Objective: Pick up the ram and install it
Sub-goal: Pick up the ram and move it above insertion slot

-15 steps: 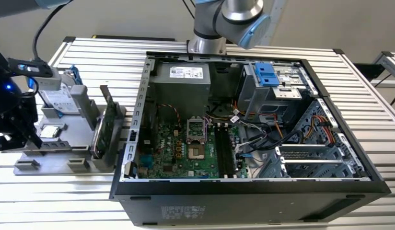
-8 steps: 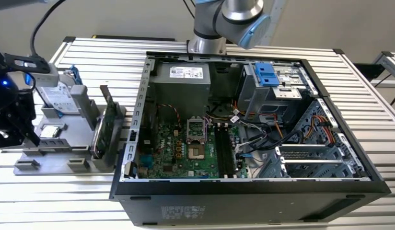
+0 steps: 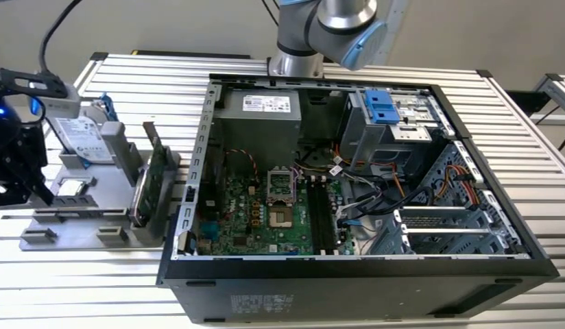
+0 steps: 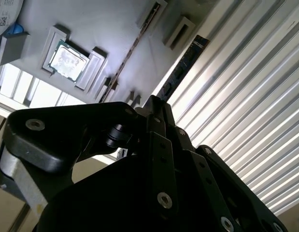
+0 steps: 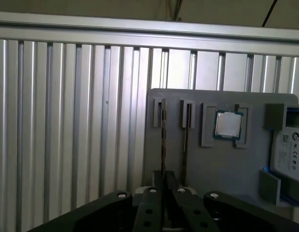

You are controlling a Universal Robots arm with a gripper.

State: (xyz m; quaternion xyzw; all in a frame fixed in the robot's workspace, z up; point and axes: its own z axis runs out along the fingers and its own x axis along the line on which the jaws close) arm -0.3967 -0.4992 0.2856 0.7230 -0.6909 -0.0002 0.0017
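The black fingers (image 5: 171, 186) sit almost together astride the long, thin dark-blue ram stick (image 5: 163, 140) and seem to pinch it. It hangs edge-up, clear of the grey plastic holder (image 5: 207, 164). A hold this near the middle helps keep it from tilting and jamming in its slot.

Bare ribbed tabletop (image 5: 67, 121) beside my tool (image 5: 164, 180) — room to pass, slot blocks (image 5: 159, 112) of the gray tray (image 5: 212, 164) close ahead, upright green card (image 3: 151, 184) and computer case (image 3: 206, 137) beyond.
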